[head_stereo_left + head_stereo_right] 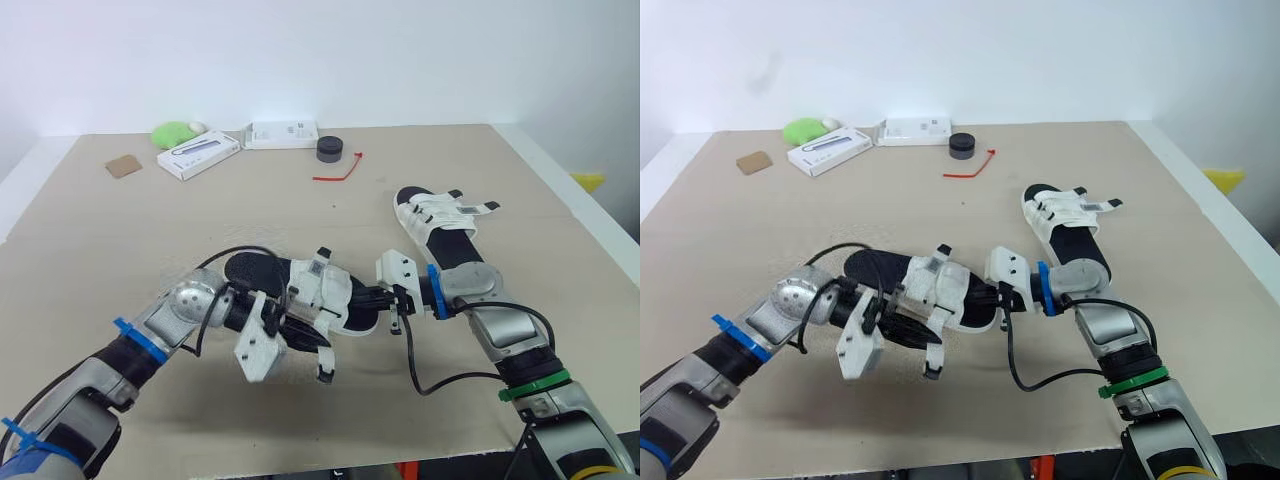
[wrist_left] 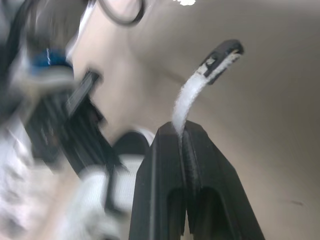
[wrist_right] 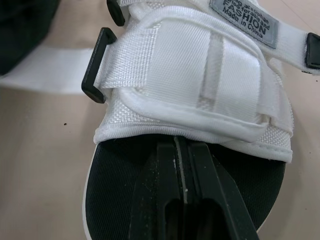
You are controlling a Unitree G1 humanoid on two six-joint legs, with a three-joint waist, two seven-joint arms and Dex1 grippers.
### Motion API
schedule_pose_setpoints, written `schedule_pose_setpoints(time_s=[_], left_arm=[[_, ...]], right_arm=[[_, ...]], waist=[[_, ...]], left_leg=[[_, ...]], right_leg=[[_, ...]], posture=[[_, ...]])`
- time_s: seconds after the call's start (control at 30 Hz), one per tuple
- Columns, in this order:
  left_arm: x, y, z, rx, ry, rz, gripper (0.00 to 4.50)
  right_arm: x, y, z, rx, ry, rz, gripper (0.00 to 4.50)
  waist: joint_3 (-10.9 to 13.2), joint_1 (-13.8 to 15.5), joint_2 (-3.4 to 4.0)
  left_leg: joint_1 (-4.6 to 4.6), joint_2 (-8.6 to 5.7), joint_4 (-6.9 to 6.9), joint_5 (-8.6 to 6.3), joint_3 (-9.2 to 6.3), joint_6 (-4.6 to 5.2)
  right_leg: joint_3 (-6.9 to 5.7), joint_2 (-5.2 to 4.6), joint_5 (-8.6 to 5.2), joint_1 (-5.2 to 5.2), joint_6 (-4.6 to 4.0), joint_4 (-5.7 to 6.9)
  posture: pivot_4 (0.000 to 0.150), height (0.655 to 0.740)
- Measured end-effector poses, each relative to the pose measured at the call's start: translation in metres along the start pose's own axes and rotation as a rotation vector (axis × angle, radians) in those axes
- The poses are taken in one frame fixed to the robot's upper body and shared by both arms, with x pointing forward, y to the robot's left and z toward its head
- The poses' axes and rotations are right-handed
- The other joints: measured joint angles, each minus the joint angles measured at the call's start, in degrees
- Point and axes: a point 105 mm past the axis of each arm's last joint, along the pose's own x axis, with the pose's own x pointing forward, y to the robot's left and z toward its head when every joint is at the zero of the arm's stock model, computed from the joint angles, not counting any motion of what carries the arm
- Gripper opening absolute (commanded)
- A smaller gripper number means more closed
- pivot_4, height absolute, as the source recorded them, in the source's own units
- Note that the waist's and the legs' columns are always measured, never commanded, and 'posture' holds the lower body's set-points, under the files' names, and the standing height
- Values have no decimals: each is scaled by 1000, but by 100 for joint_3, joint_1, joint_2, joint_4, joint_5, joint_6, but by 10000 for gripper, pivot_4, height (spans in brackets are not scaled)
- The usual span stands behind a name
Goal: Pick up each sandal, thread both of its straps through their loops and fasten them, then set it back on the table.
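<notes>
Near the front middle of the table (image 1: 150, 230), the held sandal (image 1: 320, 290) was lifted between the two arms, its black sole tilted and its white upper turned toward the camera. The left gripper (image 2: 182, 132) had its fingers pinched together on a white strap (image 2: 192, 92), which rose out from between the fingertips and curved away to a black tip. The right gripper (image 3: 181, 145) was shut over the middle of the black sole, just below the broad white band that carried a black loop (image 3: 95, 65) at one side. The second sandal (image 1: 440, 220) lay flat on the table further back on the right, well apart from the held one, with its white straps across the upper and their ends poking out to the right. Along the far edge stood a white box (image 1: 198, 156), another white box (image 1: 282, 133), a green object (image 1: 175, 133), a black round puck (image 1: 330, 150), a red tie (image 1: 340, 170) and a small brown card (image 1: 124, 167)
</notes>
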Motion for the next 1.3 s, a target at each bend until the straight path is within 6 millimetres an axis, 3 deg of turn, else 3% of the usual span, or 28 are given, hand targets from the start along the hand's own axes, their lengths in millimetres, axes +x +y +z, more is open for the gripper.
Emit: schedule_pose_setpoints(time_s=[0.17,0.27,0.37,0.6,0.93,1.3], left_arm=[[-5,33,7,-534,-140,86,907],[-5,65,20,-687,-237,123,907],[-4,81,21,-864,-270,130,907],[3,93,2,-1235,-288,179,907],[7,94,-28,-1485,-236,290,907],[9,90,-45,-1555,-158,330,907]], right_arm=[[0,0,0,0,1,0,0],[0,0,1,-2,-2,0,0],[0,-2,3,-15,-7,-3,0],[0,-3,3,-20,1,-13,0],[0,-2,0,-13,0,-24,0],[0,-2,1,-13,-1,-24,0]], waist=[[0,-2,0],[0,-2,-1],[1,-16,1],[1,-6,1],[1,1,1],[1,-1,1]], left_leg=[[-1,-2,3,0,-14,0],[-3,-3,4,0,-16,0],[-2,-3,3,-3,-16,4],[-7,-7,3,-2,-31,4],[-6,-13,3,-1,-33,-1],[-5,-16,3,1,-32,-4]], right_leg=[[-6,4,-3,1,1,2],[-8,5,-3,1,1,1],[-5,8,-7,1,-6,4],[-11,5,-9,-3,-9,4],[-10,-1,-6,-1,-7,3],[-7,-4,-4,1,-4,4]], posture=[[1500,7400],[1500,7400],[1500,7400],[1500,7400],[1500,7400],[1500,7400]])
